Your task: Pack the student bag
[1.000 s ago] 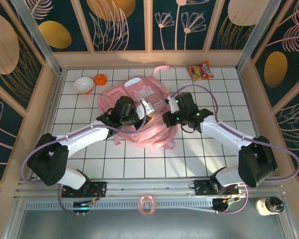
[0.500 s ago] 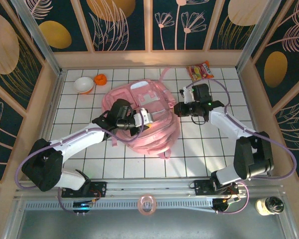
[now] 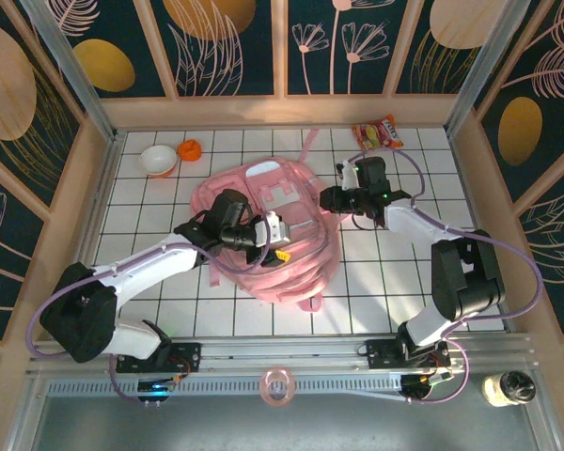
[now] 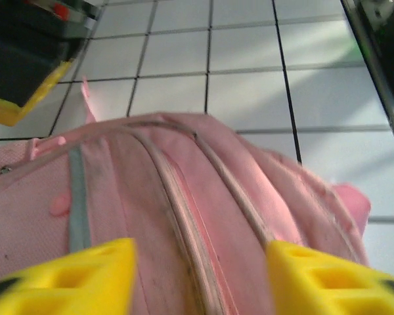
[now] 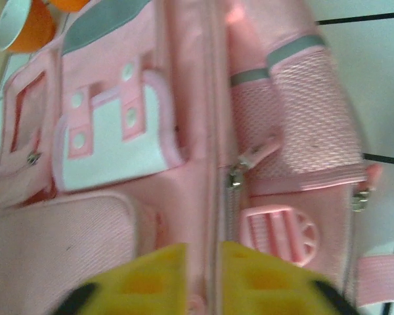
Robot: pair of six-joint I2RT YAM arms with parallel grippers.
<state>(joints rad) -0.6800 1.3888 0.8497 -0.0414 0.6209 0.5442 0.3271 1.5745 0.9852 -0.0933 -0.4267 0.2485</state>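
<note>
Tiled table (image 3: 357,291): student bag (image 3: 301,252) flat, long axis far-left to near-right.

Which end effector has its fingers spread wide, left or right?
The left end effector: its yellow fingers stand far apart over the student bag, whereas the right end effector's nearly meet on it.

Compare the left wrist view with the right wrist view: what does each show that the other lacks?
Left wrist: the left gripper spread wide over a side seam of the student bag, and a dark yellow-edged block at upper left. Right wrist: the right gripper pinched close on the zip line, plus the white patch, mesh pocket and pink buckle. Both: the bag up close against the white-tiled table.
</note>
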